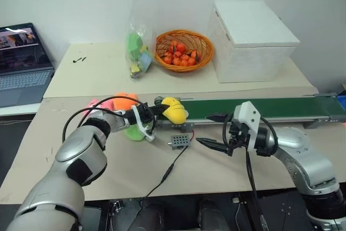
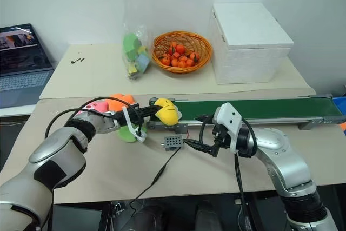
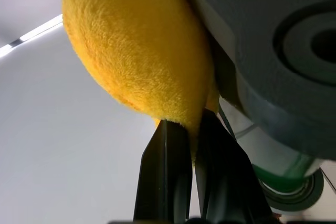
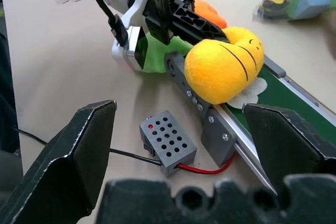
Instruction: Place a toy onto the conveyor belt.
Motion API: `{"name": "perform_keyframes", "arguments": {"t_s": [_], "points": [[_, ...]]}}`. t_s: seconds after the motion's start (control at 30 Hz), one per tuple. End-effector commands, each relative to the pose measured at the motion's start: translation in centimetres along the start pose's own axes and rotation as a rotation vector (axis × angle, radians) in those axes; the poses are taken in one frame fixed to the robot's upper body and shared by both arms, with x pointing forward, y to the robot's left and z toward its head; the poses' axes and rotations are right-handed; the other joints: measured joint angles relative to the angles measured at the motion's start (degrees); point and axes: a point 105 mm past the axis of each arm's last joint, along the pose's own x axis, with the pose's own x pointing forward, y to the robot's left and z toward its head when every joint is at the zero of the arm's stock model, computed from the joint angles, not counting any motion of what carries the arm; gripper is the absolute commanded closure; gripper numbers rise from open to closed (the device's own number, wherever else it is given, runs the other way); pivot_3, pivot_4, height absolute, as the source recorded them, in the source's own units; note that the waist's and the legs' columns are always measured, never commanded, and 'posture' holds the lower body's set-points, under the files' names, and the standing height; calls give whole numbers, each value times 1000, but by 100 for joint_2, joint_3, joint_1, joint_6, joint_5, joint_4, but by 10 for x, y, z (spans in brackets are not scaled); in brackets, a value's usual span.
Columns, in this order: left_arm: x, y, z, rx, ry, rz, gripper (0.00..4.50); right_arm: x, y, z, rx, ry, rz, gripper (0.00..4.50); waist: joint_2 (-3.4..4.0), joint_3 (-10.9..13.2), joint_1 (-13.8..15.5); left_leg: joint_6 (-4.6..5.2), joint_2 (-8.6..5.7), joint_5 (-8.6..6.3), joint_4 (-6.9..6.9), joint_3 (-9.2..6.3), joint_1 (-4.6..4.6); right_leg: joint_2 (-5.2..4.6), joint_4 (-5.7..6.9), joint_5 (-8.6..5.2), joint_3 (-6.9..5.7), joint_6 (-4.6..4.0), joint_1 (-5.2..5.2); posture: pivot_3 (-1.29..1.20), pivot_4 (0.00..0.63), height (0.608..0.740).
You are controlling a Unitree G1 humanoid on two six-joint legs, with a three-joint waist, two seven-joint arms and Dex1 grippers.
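The toy (image 1: 174, 110), a yellow oval plush with black lines, rests at the left end of the conveyor belt (image 1: 259, 107), partly on its grey frame. My left gripper (image 1: 162, 109) reaches it from the left, pointing level. In the left wrist view its fingers (image 3: 165, 161) pinch the lower edge of the toy (image 3: 136, 45). My right gripper (image 1: 213, 131) hangs open just in front of the belt, a short way right of the toy, with nothing between its fingers. The right wrist view shows the toy (image 4: 223, 66) over the belt's end.
A small grey perforated box (image 1: 179, 140) with a cable lies before the belt. Lime-green (image 1: 134, 132), orange (image 1: 123, 101) and pink (image 1: 94, 104) plushes lie behind my left wrist. Farther back stand a fruit basket (image 1: 184, 51), a white box (image 1: 251, 39), a toy bag (image 1: 138, 52) and a laptop (image 1: 21, 63).
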Motion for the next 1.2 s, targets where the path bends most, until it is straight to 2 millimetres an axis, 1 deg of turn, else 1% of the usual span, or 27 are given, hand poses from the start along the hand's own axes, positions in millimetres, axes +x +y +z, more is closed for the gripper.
{"name": "perform_keyframes", "arguments": {"t_s": [0.03,0.13,0.2,0.3,0.33,0.4,0.47,0.57,0.6,0.63,0.67,0.7,0.73,0.77,0.8,0.87,0.9,0.93,0.97,1.07,1.13,1.2], "points": [[-6,3,-16,13,56,-24,2742,-1,2,16,-35,-47,22,0,-1,0,9,-1,-1,1,5,-8,-6,2,0,2,17,9,0,0,150,740],[-11,0,-22,0,87,-51,1614,-1,1,14,-24,-45,31,0,-2,1,14,-9,-7,5,15,-21,-6,2,-9,5,103,47,2,0,150,740],[-13,-1,-24,-7,100,-60,1166,-1,0,12,-19,-43,35,0,-2,1,6,-14,-5,7,15,-24,-1,-4,-12,13,118,62,2,0,150,740],[-15,0,-28,-7,120,-61,234,-2,-3,8,-14,-35,38,0,-3,1,-4,-18,-2,9,12,-19,12,-6,-9,13,117,63,1,0,150,740],[-16,-1,-29,-7,128,-63,48,-2,-4,8,-13,-34,38,0,-3,0,-2,-17,-2,8,12,-14,16,-8,-7,13,115,63,1,0,150,740],[-19,-1,-32,-13,143,-69,48,-3,-6,7,-13,-33,38,0,-3,1,-2,-15,-3,7,12,-2,21,-14,-6,14,112,63,1,0,150,740],[-26,-3,-36,-46,164,-85,48,-3,-8,7,-13,-31,37,0,-3,1,-5,-13,-3,6,13,2,19,-15,0,17,111,65,-1,0,150,740],[-38,-2,-45,-204,233,-103,48,-4,-9,5,-16,-24,37,0,-6,3,-35,-13,-1,6,12,7,18,-16,6,23,103,64,-8,0,150,740],[-42,0,-51,-265,279,-103,48,-5,-8,4,-16,-22,38,0,-6,3,-48,-13,-1,6,12,7,16,-16,7,24,101,64,-10,0,150,740],[-46,-3,-55,-392,332,-130,48,-6,-8,4,-15,-20,38,0,-6,2,-55,-12,-2,5,12,7,13,-20,7,24,96,64,-15,0,150,740],[-51,0,-62,-457,375,-116,48,-6,-8,3,-14,-19,38,0,-6,2,-62,-11,-4,5,13,7,8,-26,7,25,87,64,-19,0,150,740],[-53,6,-61,-576,356,-92,48,-7,-8,3,-13,-18,38,0,-6,2,-74,-11,-4,5,13,10,8,-32,5,33,73,61,-23,0,150,740],[-55,8,-59,-657,336,-101,48,-7,-8,2,-12,-17,38,0,-6,2,-84,-10,-4,5,14,15,3,-45,7,44,45,54,-34,0,150,740],[-57,15,-70,-735,383,-67,48,-7,-8,1,-11,-14,38,0,-5,2,-93,-10,-2,4,17,15,-3,-50,1,58,22,50,-40,0,150,740],[-56,15,-75,-875,406,-64,48,-7,-7,0,-10,-11,38,0,-5,2,-101,-10,0,4,20,16,-5,-61,-7,72,-14,41,-41,0,150,740],[-62,14,-79,-1020,409,-102,48,-7,-7,0,-8,-11,40,0,-4,2,-126,-7,-1,3,33,19,-7,-79,-10,84,-58,30,-42,0,150,740],[-62,15,-81,-1154,401,-89,48,-7,-7,0,-6,-12,41,0,-3,1,-155,-1,-2,0,50,19,-12,-84,-17,85,-72,29,-42,0,150,740],[-62,19,-80,-1310,365,-65,48,-7,-7,0,-5,-12,41,0,-3,1,-166,5,-3,-4,61,25,-10,-92,-17,90,-88,27,-40,0,150,740],[-64,22,-76,-1452,305,-52,48,-6,-6,0,-3,-13,44,0,-2,1,-191,6,-4,-5,66,31,-9,-98,-12,91,-88,28,-41,0,150,740],[-74,36,-51,-1778,104,-56,48,-5,-6,0,1,-13,47,0,0,0,-331,19,-1,-12,76,34,-9,-100,6,91,-87,28,-39,0,150,740],[-82,46,-40,-1908,40,-5,48,-5,-6,0,4,-14,51,0,1,0,-450,24,2,-15,75,33,-9,-97,20,91,-83,28,-42,0,150,740],[-85,52,-34,-1950,40,18,48,-4,-5,0,6,-15,53,0,0,0,-474,23,5,-15,74,33,-8,-93,16,91,-79,27,-43,0,150,740]]}}
